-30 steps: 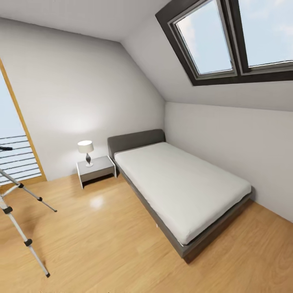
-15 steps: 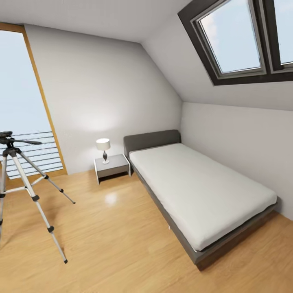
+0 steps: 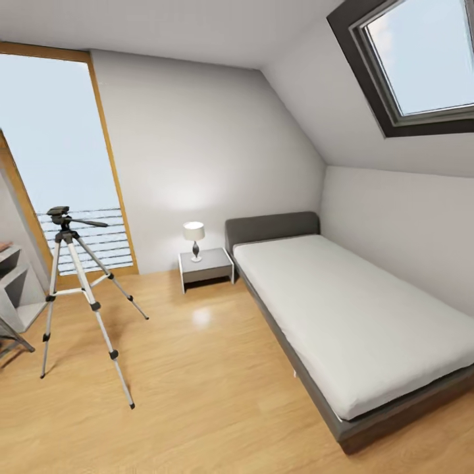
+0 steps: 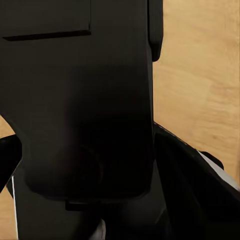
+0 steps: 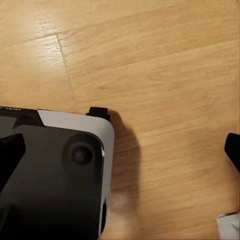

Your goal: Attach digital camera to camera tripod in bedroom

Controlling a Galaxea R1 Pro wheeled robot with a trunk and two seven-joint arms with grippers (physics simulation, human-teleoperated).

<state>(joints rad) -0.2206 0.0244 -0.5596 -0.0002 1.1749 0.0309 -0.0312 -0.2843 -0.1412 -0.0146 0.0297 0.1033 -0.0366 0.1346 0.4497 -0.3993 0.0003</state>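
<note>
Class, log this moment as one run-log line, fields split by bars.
place: bedroom | camera tripod: upright on wood floor, beside tall window | bed: at right | phase: on the way

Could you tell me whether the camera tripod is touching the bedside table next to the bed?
Apart. The head view shows the camera tripod standing on the wood floor near the tall window, with a clear stretch of bare floor between its nearest leg and the bedside table.

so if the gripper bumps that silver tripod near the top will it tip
Probably yes. The tall silver-legged tripod with black head stands on thin, widely splayed legs, so it looks light and top-heavy. Its small black feet rest on the glossy light wood floor, so it may slide first.
</note>
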